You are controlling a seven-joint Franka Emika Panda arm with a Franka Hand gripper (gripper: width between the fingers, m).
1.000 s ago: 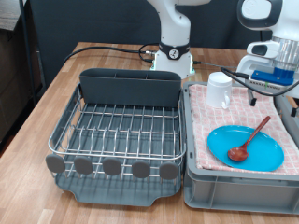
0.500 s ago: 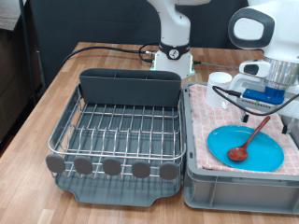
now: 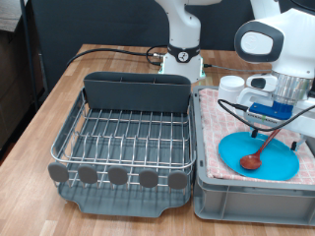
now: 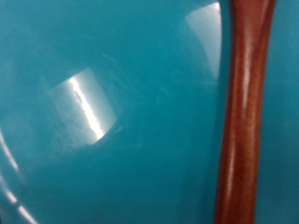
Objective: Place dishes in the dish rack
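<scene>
The light-blue plate (image 3: 236, 149) lies on the checkered cloth in the grey tub at the exterior view's right. The brown wooden spoon (image 3: 254, 161) lies on it, handle pointing up and right. My gripper (image 3: 271, 132) hangs low over the plate, right above the spoon's handle; its fingertips are visible in the exterior view. The wrist view shows only the plate's surface (image 4: 112, 112) and the spoon's handle (image 4: 241, 112) very close up, with no fingers in it. The white cup (image 3: 231, 85) stands behind the arm, partly hidden. The dish rack (image 3: 123, 136) holds no dishes.
The grey tub (image 3: 246, 195) with the pink-and-white checkered cloth (image 3: 212, 123) stands right beside the rack. The rack's tall grey trough (image 3: 136, 93) runs along its far side. The robot's base (image 3: 182, 61) and cables sit behind both on the wooden table (image 3: 59, 93).
The arm has swung from the exterior view's right edge to the left and down. It now sits low over the plate and spoon and partly hides the cup.
</scene>
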